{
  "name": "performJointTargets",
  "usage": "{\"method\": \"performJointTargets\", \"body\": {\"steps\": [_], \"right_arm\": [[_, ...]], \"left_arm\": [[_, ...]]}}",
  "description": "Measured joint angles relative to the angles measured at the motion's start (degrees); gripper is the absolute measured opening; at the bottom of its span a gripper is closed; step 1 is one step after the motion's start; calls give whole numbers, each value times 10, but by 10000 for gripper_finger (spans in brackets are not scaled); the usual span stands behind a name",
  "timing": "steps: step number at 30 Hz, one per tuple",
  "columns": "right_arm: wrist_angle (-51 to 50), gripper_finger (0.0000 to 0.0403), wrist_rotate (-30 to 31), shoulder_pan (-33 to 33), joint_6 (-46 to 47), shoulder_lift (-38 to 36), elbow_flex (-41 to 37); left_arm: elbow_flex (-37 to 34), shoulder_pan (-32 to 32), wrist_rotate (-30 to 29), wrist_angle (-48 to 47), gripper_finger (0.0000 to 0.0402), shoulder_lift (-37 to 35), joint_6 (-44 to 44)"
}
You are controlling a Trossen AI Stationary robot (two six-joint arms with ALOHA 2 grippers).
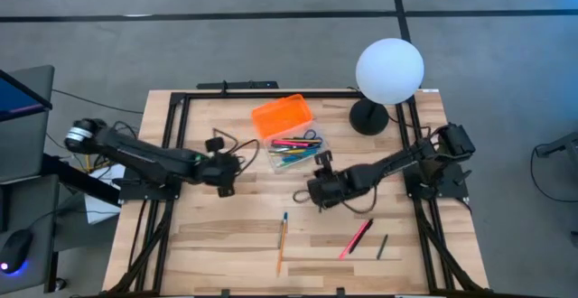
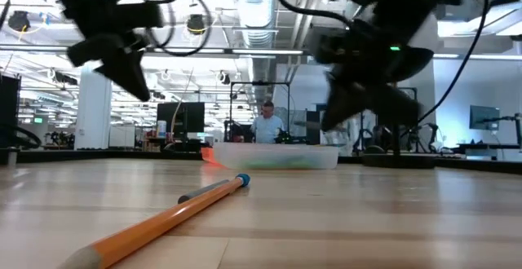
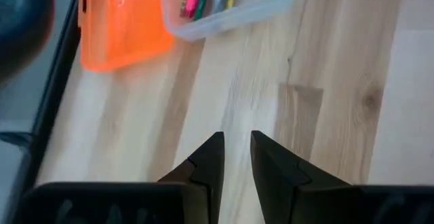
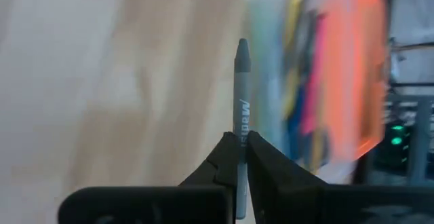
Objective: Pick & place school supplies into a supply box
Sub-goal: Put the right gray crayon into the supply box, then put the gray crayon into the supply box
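While the left hand (image 3: 234,157) hovers slightly parted, the right hand (image 4: 242,149) clamps a grey pencil (image 4: 241,88) at the supply box's (image 1: 298,151) five o'clock.

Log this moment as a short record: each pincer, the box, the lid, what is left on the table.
right pincer: shut on a grey pencil, short of the box
left pincer: empty, slightly apart, over bare table near the lid
box: open, holds coloured pens
lid: orange, beside the box
left on table: orange pencil, pink pen, dark pencil
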Motion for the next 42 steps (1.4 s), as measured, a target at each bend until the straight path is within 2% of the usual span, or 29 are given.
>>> {"method": "performJointTargets", "body": {"steps": [4,10,16,22,25,30,35,39,42], "right_arm": [[39,5,-20,-54,-88,0,26],[60,5,-113,-139,-164,0,63],[97,5,-225,-204,-217,0,70],[93,12,-268,-243,-213,0,70],[93,36,-279,-255,-206,0,70],[88,99,-283,-266,-166,-1,70],[72,153,-272,-256,-134,-1,70],[38,168,-272,-229,-122,-1,70],[20,164,-272,-198,-112,-1,70]], "left_arm": [[-91,-30,-17,53,68,-75,-34],[-177,-53,-21,132,68,-149,-39],[-193,-58,-26,171,68,-162,-2],[-194,-57,-46,229,68,-159,69],[-194,-57,-64,261,68,-159,101],[-194,-57,-69,302,68,-159,120],[-194,-57,-32,313,68,-159,125],[-194,-55,58,339,68,-140,176],[-193,-55,131,398,68,-104,224]]}}
